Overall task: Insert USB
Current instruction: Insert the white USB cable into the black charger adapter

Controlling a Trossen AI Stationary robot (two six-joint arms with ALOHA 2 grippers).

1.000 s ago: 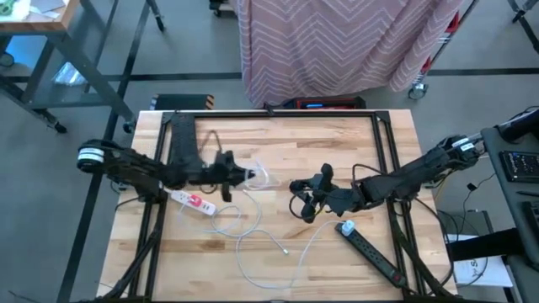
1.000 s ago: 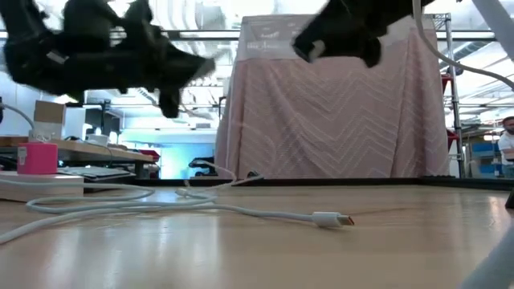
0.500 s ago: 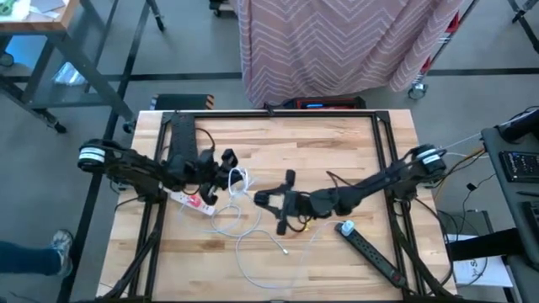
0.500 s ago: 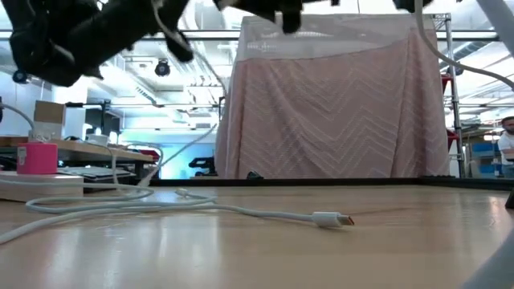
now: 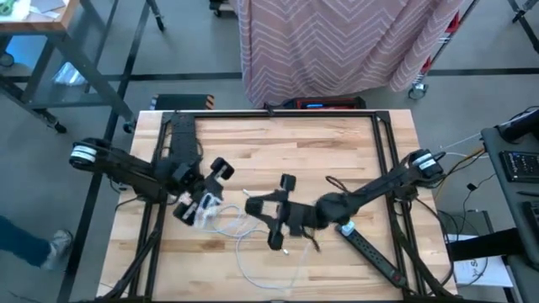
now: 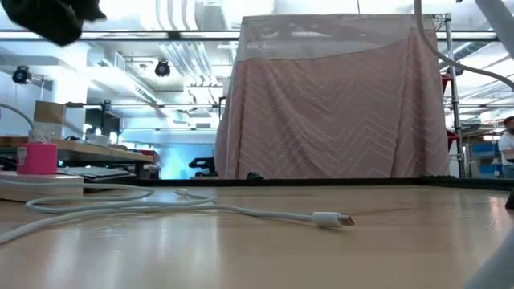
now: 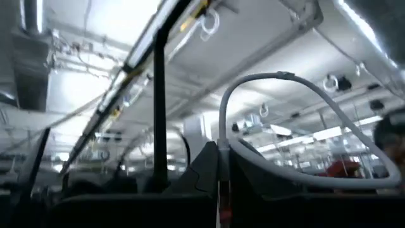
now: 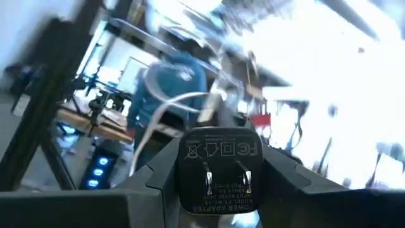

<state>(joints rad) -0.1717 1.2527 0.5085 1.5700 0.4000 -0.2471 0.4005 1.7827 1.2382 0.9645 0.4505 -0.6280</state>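
Observation:
A white USB cable lies slack on the wooden table, its free plug flat on the wood. My left gripper is raised over the table's left part, tipped upward, shut on this cable. My right gripper reaches to the table's middle, shut on a black power adapter whose two prongs face the wrist camera. A white power strip lies under the left gripper. My left gripper pinches the white cable between its two fingers. From the fingers the cable arcs up in a loop and comes back down. The fingers slant upward, clear of the table. My right gripper pinches the black adapter by its two opposite sides between the fingers. The adapter's pronged face is turned back toward the wrist. It is lifted clear of the table, and the fingers slant a little upward.
A black power strip lies at the near right of the table. A pink block stands on the white strip. A pink-draped frame stands beyond the far edge. A person's leg shows left of the table.
Both grippers have risen and tipped their fingers upward. My left gripper went toward the table's left and near edges, lifting a loop of the cable. My right gripper went toward the table's left and near edges with the adapter and rolled about its axis.

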